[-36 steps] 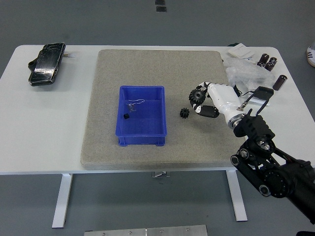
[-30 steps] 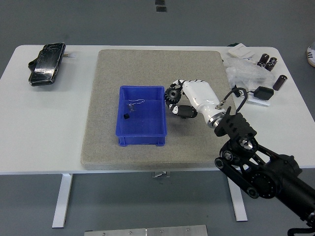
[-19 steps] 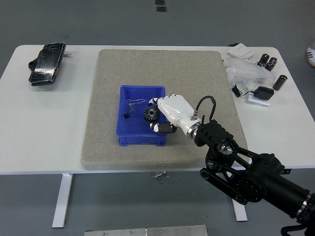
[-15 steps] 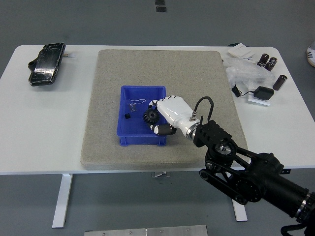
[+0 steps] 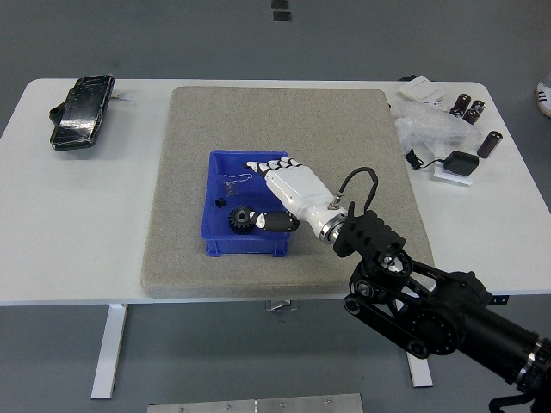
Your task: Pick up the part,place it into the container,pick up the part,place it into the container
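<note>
A blue container (image 5: 217, 245) stands on the grey mat (image 5: 189, 129) at mid-table. A black gear (image 5: 240, 220) lies inside it at the front, next to a small black part (image 5: 220, 203) and a thin wire clip (image 5: 237, 181). My right hand (image 5: 258, 194), white with a black arm, reaches over the container's right side. Its fingers (image 5: 267, 165) are spread open and hold nothing. The thumb lies just right of the gear. The mat to the right of the container is hidden under my hand and wrist. My left arm is out of view.
A black pouch (image 5: 82, 112) lies at the table's far left. At the far right are clear plastic bags (image 5: 426, 129), several black cylinders (image 5: 472, 107), a black adapter with cable (image 5: 456, 162) and a white card (image 5: 420, 89).
My right hand carried the black gear left from the mat over the container, then opened. The gear now lies on the container floor, and the fingers are spread.
</note>
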